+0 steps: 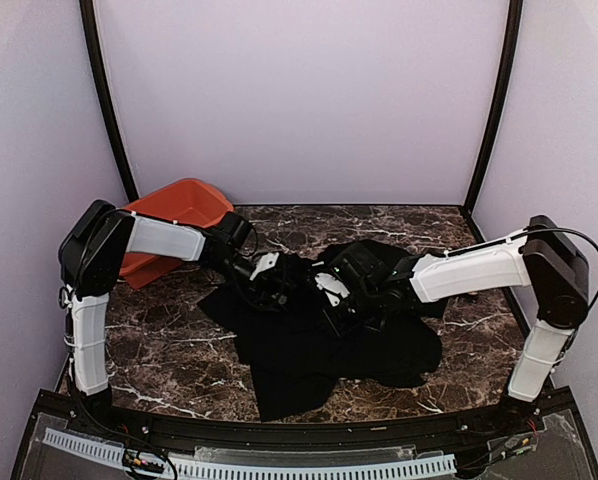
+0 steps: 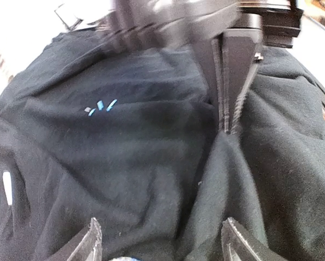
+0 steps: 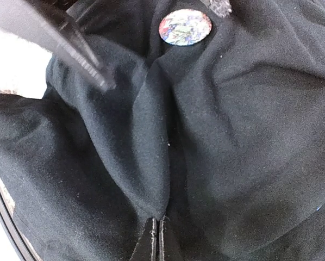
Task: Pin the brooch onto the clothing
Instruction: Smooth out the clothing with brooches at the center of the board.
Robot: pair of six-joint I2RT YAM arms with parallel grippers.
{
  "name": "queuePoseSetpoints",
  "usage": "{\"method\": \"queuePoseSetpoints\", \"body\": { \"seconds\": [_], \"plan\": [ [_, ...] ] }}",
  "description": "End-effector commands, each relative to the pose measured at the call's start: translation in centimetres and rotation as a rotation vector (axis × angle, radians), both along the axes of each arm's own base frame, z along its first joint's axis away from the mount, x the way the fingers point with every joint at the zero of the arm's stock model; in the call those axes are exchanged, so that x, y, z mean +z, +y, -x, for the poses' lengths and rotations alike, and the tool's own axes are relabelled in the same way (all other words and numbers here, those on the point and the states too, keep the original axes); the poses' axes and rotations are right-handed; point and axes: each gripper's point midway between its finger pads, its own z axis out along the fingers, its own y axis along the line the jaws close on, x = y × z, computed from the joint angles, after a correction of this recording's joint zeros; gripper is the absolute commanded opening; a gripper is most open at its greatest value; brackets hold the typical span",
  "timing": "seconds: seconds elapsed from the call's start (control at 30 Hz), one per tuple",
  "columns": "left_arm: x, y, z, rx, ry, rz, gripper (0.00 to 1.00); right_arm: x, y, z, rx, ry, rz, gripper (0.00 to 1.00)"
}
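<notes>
Brooch, a small round disc with a shiny mottled face, lies on the black shirt, just past the raised fold that the right gripper pinches between its pressed-together fingers. The left gripper hangs over the cloth with its fingers spread, holding nothing, near the brooch. The shirt lies crumpled on the marble table. An orange bin sits at the far left.

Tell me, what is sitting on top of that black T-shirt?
A small round brooch lies on the T-shirt. The right gripper pinches a raised fold; the left gripper hovers open above. Whether the brooch's pin pierces the cloth is hidden under the disc.
</notes>
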Motion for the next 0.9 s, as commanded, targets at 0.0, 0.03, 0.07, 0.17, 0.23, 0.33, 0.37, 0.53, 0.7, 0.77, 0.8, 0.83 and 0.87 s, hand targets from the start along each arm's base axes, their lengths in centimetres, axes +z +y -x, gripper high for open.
{"method": "queuePoseSetpoints", "body": {
  "seconds": [0.0,0.03,0.07,0.17,0.23,0.33,0.37,0.53,0.7,0.77,0.8,0.83,0.87],
  "plan": [
    [1.7,-0.7,2.1,-0.111,-0.082,-0.022,0.75,1.1,0.4,-0.5,-0.007,-0.011,-0.049,0.0],
    [1.6,-0.8,2.4,-0.121,-0.081,-0.027,0.74,1.0,0.4,-0.5,-0.006,-0.009,-0.047,0.0],
    [1.6,-0.9,2.4,-0.125,-0.081,-0.026,0.74,1.1,0.4,-0.5,-0.005,-0.006,-0.05,0.0],
    [0.5,-1.0,3.3,-0.165,-0.093,-0.069,0.71,1.2,0.5,-0.5,-0.002,-0.004,-0.055,0.0],
    [0.0,-1.0,3.7,-0.185,-0.098,-0.093,0.71,1.3,0.4,-0.5,-0.002,-0.004,-0.057,0.0],
    [-0.4,-0.9,4.0,-0.195,-0.098,-0.115,0.68,1.4,0.2,-0.4,-0.002,-0.002,-0.061,0.0],
    [-0.8,-0.8,4.0,-0.197,-0.103,-0.128,0.67,1.5,0.2,-0.4,-0.003,-0.001,-0.063,0.0],
    [-2.2,-0.8,3.9,-0.194,-0.114,-0.168,0.61,1.8,0.4,-0.1,0.004,0.01,-0.083,0.0],
    [-3.3,-1.0,3.8,-0.19,-0.108,-0.206,0.55,1.8,0.4,0.1,0.006,0.014,-0.091,0.0],
    [-3.5,-1.1,3.8,-0.192,-0.106,-0.214,0.53,2.0,0.5,0.1,0.006,0.015,-0.096,0.0],
    [-3.6,-1.1,3.9,-0.194,-0.106,-0.219,0.51,2.0,0.5,0.1,0.007,0.016,-0.099,0.0],
    [-3.6,-1.1,3.9,-0.197,-0.106,-0.223,0.48,2.1,0.5,0.1,0.006,0.015,-0.103,0.0],
    [-3.8,-1.1,4.0,-0.198,-0.107,-0.235,0.45,2.2,0.5,0.1,0.007,0.015,-0.105,0.0]
  ]
}}
